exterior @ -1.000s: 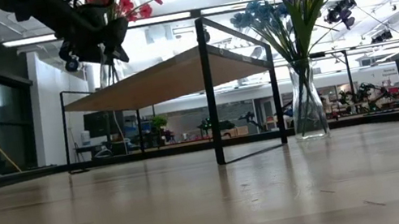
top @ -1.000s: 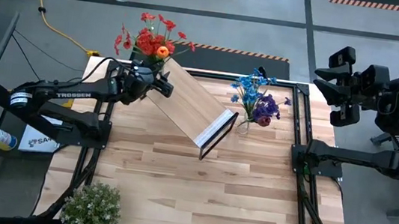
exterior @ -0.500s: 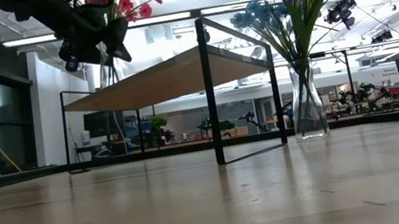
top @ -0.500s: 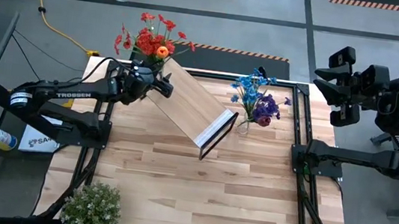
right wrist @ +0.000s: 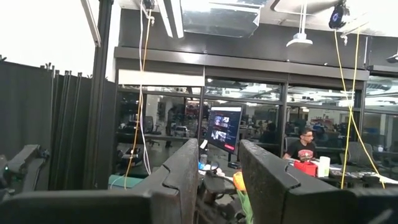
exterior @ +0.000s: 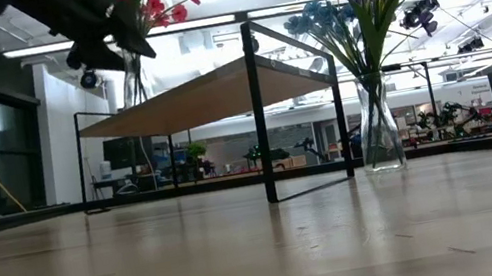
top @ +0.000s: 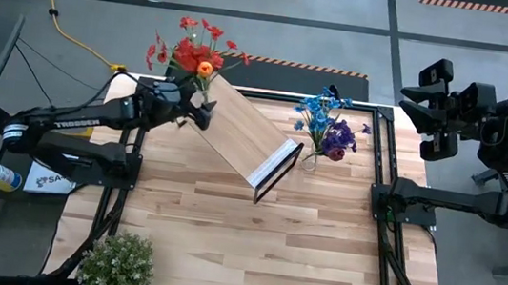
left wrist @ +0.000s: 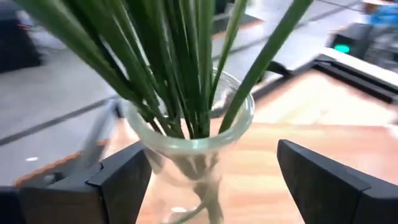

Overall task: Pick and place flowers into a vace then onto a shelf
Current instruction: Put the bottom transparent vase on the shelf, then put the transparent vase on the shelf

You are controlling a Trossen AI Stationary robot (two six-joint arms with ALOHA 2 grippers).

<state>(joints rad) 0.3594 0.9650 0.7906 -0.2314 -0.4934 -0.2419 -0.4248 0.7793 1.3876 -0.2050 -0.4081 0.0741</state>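
A clear glass vase (left wrist: 186, 143) with red and orange flowers (top: 192, 54) stands by its base on the far left end of the light-wood shelf (top: 246, 132). My left gripper (left wrist: 211, 152) is open. Its fingers stand on either side of the vase, below the rim and apart from the glass; the same gripper (top: 202, 113) shows from above at the shelf's left end. A second vase (exterior: 378, 125) with blue and purple flowers (top: 328, 122) stands on the table by the shelf's right end. My right gripper (top: 413, 95) hangs raised beyond the table's right edge, open with nothing in it.
A bushy pale green plant (top: 115, 263) sits at the table's near left corner. The shelf's black end bracket (exterior: 258, 115) stands on the table. Bare wooden tabletop (top: 261, 249) lies in front of the shelf.
My left gripper has opened wider and let go of the vase with red and orange flowers. It has drawn back a little toward the table's left edge and risen slightly. The vase stays upright on the shelf.
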